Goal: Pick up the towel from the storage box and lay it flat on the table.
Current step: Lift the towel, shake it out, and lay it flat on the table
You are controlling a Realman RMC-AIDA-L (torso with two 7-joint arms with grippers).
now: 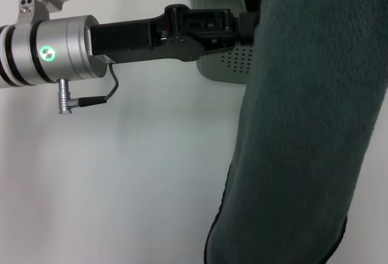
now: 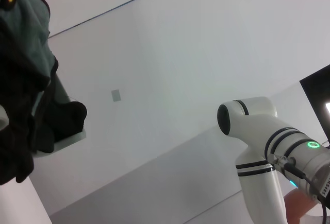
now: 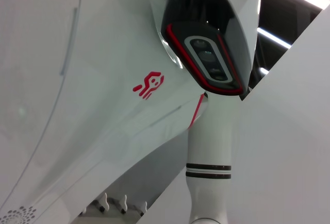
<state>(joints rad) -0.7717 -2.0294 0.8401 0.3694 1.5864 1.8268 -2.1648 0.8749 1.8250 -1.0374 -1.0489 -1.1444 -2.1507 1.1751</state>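
Note:
The towel (image 1: pixel 309 142), dark grey-green and fleecy with black edging, hangs in a long tall fold down the right side of the head view, its top out of frame. My left gripper (image 1: pixel 245 22) reaches across from the left and meets the towel's near edge, where the cloth hides its tip. In the left wrist view the towel (image 2: pixel 31 90) bunches close to the camera. The storage box (image 1: pixel 221 64), pale grey-green with small holes, stands behind the arm and the towel. The white table (image 1: pixel 121 173) lies below. My right gripper does not show in any view.
My left arm's silver wrist (image 1: pixel 60 54) with a cable spans the upper left of the head view. The right arm's white links (image 2: pixel 258 147) show in the left wrist view. The right wrist view shows only the robot's head (image 3: pixel 206 38) and body.

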